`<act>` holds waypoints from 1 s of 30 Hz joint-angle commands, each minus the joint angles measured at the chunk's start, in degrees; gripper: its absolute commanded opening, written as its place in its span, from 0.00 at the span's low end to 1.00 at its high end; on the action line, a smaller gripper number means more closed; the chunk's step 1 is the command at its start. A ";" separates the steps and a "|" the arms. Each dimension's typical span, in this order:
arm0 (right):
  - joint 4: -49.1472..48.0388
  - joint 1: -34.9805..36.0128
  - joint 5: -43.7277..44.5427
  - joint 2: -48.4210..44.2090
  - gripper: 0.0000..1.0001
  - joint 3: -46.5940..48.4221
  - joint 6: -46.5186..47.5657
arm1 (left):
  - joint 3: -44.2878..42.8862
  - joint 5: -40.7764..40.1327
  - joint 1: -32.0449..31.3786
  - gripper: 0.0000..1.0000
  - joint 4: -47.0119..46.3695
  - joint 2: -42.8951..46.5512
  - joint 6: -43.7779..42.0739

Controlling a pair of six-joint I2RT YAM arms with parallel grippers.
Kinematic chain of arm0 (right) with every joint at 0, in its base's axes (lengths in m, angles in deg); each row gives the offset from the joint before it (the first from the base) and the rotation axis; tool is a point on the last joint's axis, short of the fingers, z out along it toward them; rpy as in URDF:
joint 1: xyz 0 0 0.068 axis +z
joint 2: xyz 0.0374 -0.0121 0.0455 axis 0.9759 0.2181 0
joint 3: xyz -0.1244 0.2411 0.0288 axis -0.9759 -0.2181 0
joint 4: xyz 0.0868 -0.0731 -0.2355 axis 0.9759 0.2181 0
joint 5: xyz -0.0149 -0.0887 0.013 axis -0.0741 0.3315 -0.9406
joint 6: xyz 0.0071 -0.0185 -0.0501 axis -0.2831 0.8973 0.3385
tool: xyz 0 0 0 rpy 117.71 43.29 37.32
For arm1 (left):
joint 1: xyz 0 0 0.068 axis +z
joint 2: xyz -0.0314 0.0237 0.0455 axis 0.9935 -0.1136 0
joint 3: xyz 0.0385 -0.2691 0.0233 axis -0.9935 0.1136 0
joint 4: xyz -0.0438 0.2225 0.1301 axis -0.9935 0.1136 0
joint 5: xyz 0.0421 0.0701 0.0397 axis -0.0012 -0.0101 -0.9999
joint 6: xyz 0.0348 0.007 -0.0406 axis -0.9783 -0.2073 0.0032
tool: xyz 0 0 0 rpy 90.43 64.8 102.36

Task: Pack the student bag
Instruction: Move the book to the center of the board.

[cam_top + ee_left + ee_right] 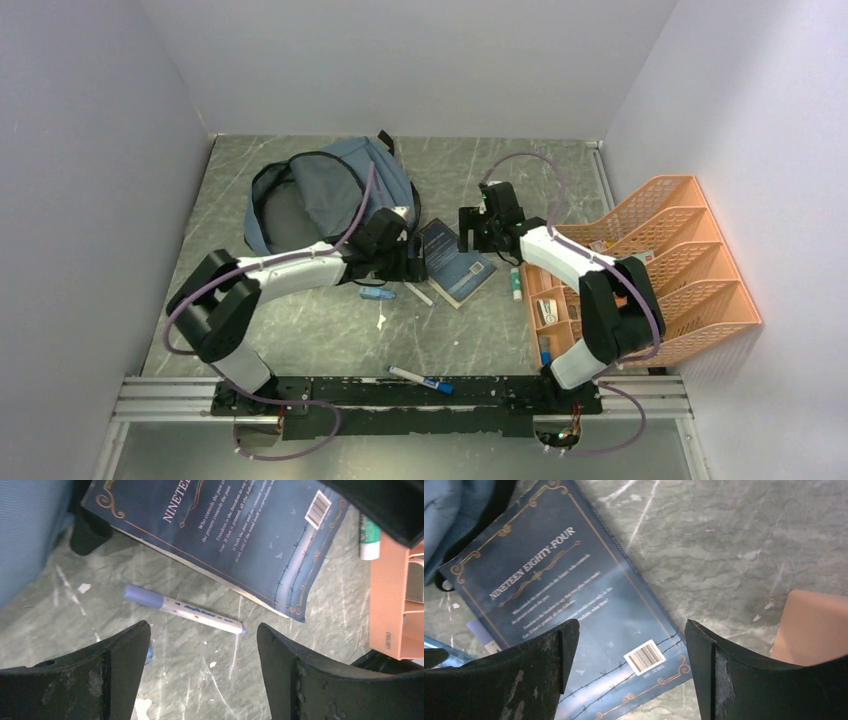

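The student bag (pixel 320 190), grey-blue with its main zip open, lies at the back left of the table. Just right of it a dark blue paperback (pixel 455 262) lies flat, back cover up. My left gripper (pixel 405 262) hovers open at the book's left edge; in its wrist view the open left gripper (pixel 202 630) stands just short of a white marker with a lilac cap (pixel 182 611). My right gripper (pixel 475 232) is open above the book's far right side. In the right wrist view the book (pixel 559 595) and its barcode show between the empty fingers of the right gripper (pixel 631 625).
An orange mesh tray rack (pixel 680 260) stands at the right, with a small orange organiser (pixel 552 305) at its left side. A glue stick (pixel 516 283) lies beside the organiser. A small blue item (pixel 377 293) lies under my left arm. A blue-capped marker (pixel 420 379) lies near the front rail.
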 commanded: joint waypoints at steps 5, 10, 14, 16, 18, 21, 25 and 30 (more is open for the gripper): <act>-5.35 -5.19 -11.26 3.86 0.82 -1.24 -1.90 | -4.40 3.57 -0.92 0.80 -7.38 -7.75 3.10; -6.63 -5.79 -12.45 6.13 0.82 -1.84 -1.95 | -7.74 3.55 -0.93 0.77 -7.12 -12.41 2.66; -7.03 -5.92 -12.87 6.66 0.82 -2.36 -2.03 | -10.89 3.42 -0.93 0.76 -6.32 -15.32 1.70; -7.07 -6.00 -13.55 6.92 0.82 -2.64 -2.25 | -12.22 3.74 -0.93 0.75 -5.31 -17.03 1.64; -6.91 -5.98 -14.51 7.07 0.82 -3.09 -2.71 | -12.82 4.21 -0.81 0.75 -5.56 -18.43 1.69; -6.50 -6.01 -15.81 6.67 0.80 -4.78 -3.75 | -14.12 5.78 -0.31 0.74 -6.14 -20.63 0.95; -7.87 -5.93 -18.61 3.77 0.76 -8.90 -5.92 | -19.29 6.96 1.50 0.73 -4.63 -23.93 -1.64; -8.68 -5.92 -20.22 0.83 0.71 -12.05 -7.67 | -27.78 7.74 2.85 0.71 -1.29 -29.72 -3.76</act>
